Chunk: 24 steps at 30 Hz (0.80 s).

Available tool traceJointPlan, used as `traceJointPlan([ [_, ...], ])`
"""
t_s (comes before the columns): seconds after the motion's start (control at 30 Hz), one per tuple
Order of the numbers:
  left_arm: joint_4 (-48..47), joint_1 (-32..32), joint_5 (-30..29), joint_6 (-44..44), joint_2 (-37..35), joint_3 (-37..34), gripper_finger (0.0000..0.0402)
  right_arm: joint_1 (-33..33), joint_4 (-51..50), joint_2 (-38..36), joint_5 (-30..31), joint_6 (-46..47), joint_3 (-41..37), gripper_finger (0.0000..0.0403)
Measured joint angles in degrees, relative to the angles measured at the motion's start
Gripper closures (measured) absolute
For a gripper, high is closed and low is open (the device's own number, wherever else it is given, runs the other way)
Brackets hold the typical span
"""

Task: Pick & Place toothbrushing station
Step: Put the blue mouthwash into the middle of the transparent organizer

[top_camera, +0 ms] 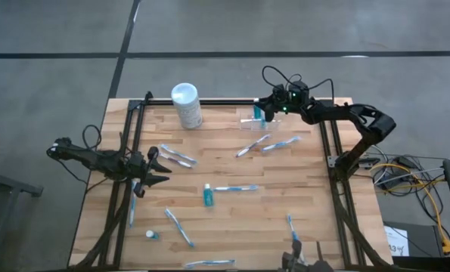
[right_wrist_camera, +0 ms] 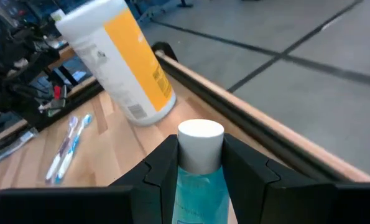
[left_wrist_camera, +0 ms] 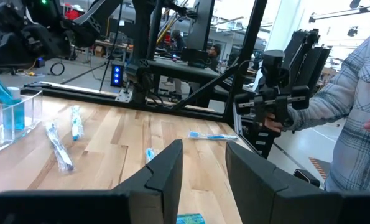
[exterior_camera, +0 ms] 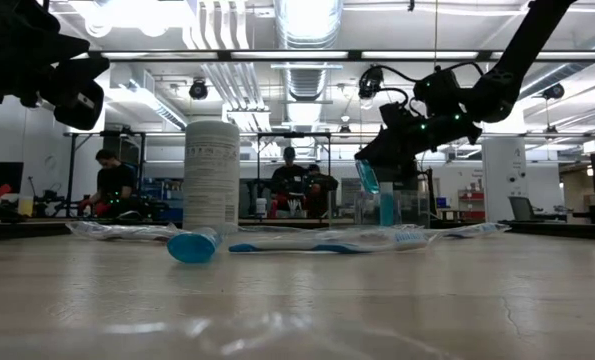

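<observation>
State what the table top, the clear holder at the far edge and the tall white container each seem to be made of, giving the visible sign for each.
Table top: wood, matt; separate planks and grain show.
Clear holder: probably hard glossy plastic; blue contents show through its walls.
Tall white container: likely smooth plastic with a printed label; white body and lid, with an orange-yellow printed panel.

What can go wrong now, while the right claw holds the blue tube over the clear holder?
1. The right claw grips the tube just below its white cap, so it may slip or swing.
2. The tube hangs tilted above the holder; it could hit the rim and push the light holder.
3. The white cylinder stands nearby; a wide arm motion might topple it.
</observation>
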Motion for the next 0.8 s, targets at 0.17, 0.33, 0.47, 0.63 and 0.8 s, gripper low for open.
traceJointPlan([
  [0.17,0.0,0.0,-0.02,0.0,-0.01,0.0,0.0275,0.0,-3.58,0.21,1.92,-1.2,-0.01,0.0296],
  [0.33,0.0,0.0,0.0,0.02,-0.01,0.0,0.0275,0.0,-4.35,0.31,1.94,-0.44,-0.04,0.0292],
  [0.47,0.0,0.0,0.0,0.02,0.0,0.0,0.0275,0.0,-4.43,0.31,1.96,0.87,-0.04,0.0283],
  [0.63,0.0,0.0,-0.01,0.01,0.0,0.0,0.0275,0.0,-4.46,0.31,3.05,0.92,-0.04,0.0273],
  [0.8,0.0,0.0,0.0,0.0,0.0,0.0,0.0275,-0.01,-4.56,0.29,3.03,1.09,-0.04,0.0261],
])
